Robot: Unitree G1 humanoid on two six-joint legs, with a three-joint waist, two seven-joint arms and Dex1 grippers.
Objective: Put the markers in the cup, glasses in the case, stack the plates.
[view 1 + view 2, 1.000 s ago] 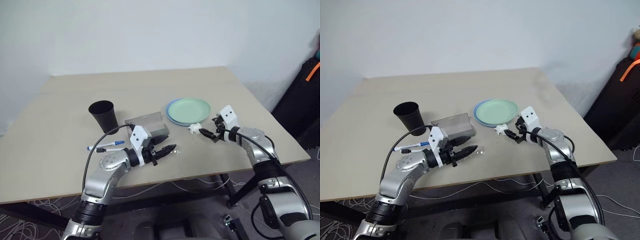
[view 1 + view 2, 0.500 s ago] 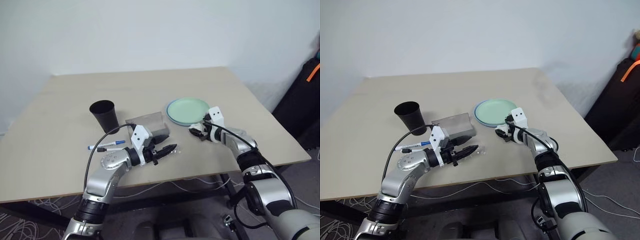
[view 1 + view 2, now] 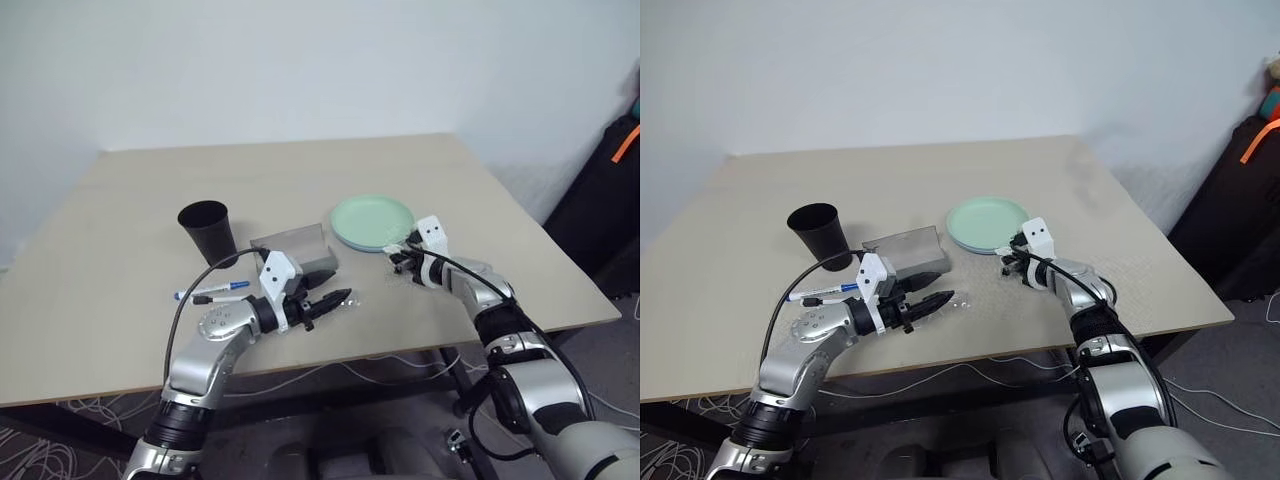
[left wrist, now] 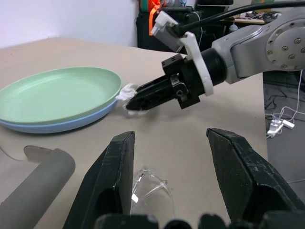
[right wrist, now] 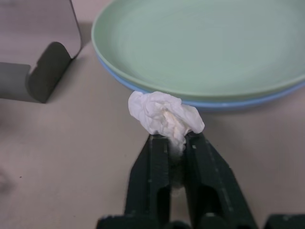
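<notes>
The mint green plate [image 5: 205, 47] lies stacked on the light blue plate [image 5: 228, 102] at the table's right middle. My right gripper [image 5: 176, 143] rests just in front of them, shut on a crumpled white paper wad [image 5: 164, 117]. The grey case [image 3: 297, 250] stands with its lid up, left of the plates. The black cup [image 3: 205, 230] is upright further left. Two markers [image 3: 217, 292] lie in front of the cup. My left gripper [image 4: 170, 135] hangs open just above the table, and the glasses [image 4: 150, 188] lie between its fingers [image 4: 114, 181].
A black bag with an orange strap [image 3: 612, 190] stands beyond the table's right edge. Cables lie on the floor under the table's front edge [image 3: 330, 365]. The far half of the table [image 3: 290, 170] is bare.
My right gripper moved left to the white wad by the plates and closed on it. The left arm and the glasses have stayed where they were.
</notes>
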